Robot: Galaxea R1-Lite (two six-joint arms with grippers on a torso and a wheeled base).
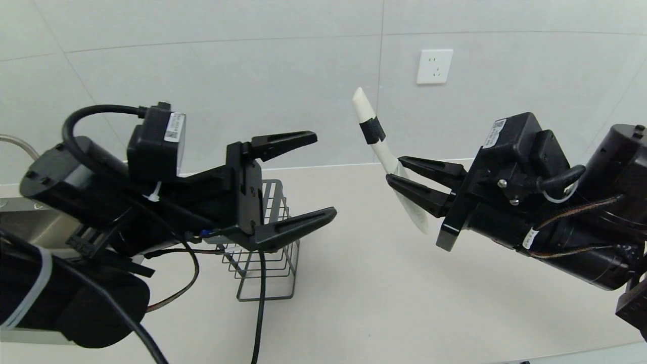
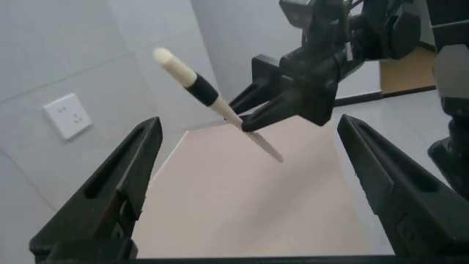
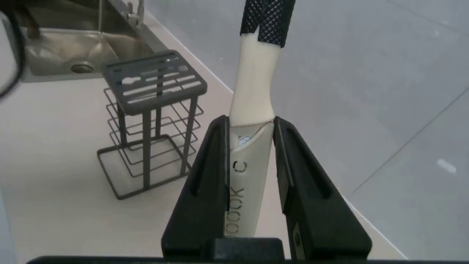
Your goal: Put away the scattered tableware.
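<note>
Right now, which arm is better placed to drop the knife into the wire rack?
Left, probably. The right gripper is shut on the knife, held in the air; the left gripper hangs open and empty, though nearer the wire rack on the counter.

Bright, diffuse indoor light, faint soft shadow on the counter (image 3: 58, 147) under the wire rack (image 3: 150, 73) (hardly any glare), wall seams (image 1: 227, 41) bowed in head view.

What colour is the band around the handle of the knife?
Black, with a fine mesh texture; the band on the knife shows best in the right wrist view.
</note>
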